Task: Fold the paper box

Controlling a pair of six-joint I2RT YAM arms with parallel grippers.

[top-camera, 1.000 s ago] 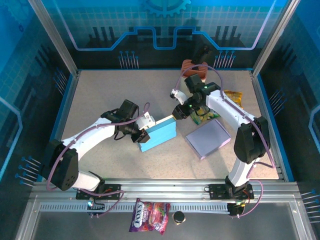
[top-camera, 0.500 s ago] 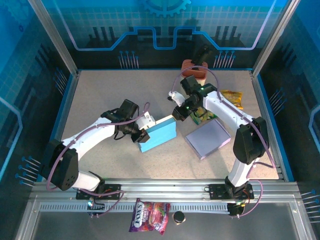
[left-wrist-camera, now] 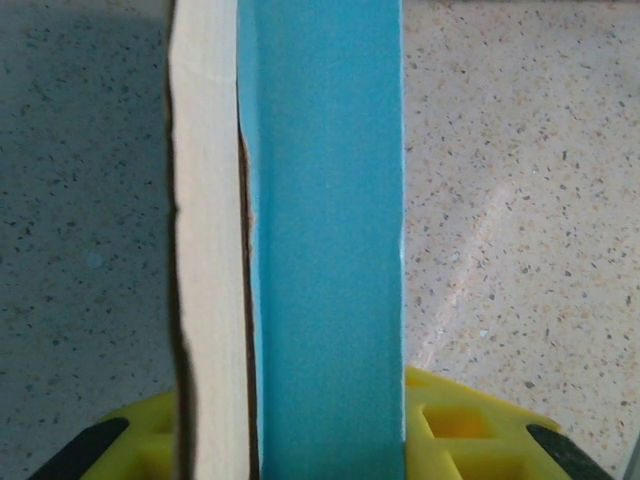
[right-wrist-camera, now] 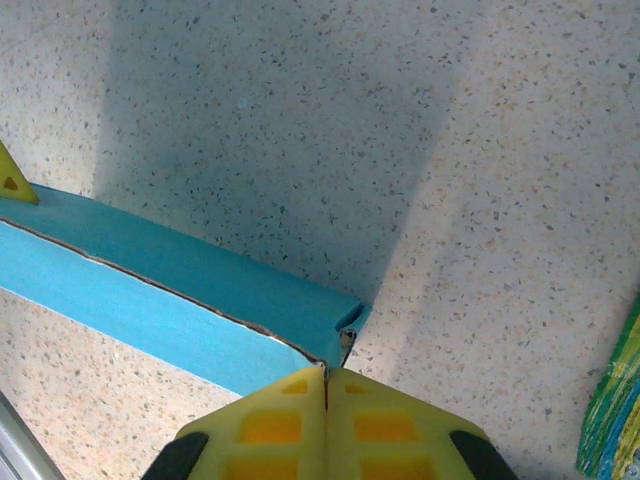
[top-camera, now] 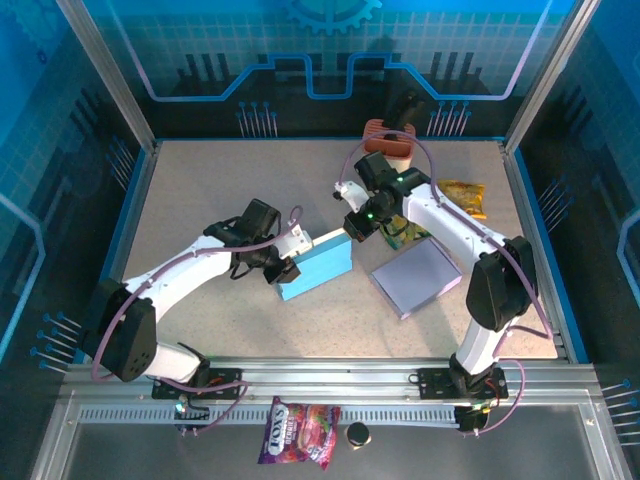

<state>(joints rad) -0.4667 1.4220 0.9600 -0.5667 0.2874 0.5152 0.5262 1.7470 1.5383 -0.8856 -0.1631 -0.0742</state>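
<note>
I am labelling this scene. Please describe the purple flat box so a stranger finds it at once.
Look at the right half of the speckled table. The purple flat box lies there, beside the right arm. Unlike the blue box at the centre, it is pale lilac and untouched.

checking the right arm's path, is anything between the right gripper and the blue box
Nothing visible does. The right gripper, jaws shut, sits right at the end corner of the blue box. The green snack bag lies off to the side, clear of that gap.
</note>
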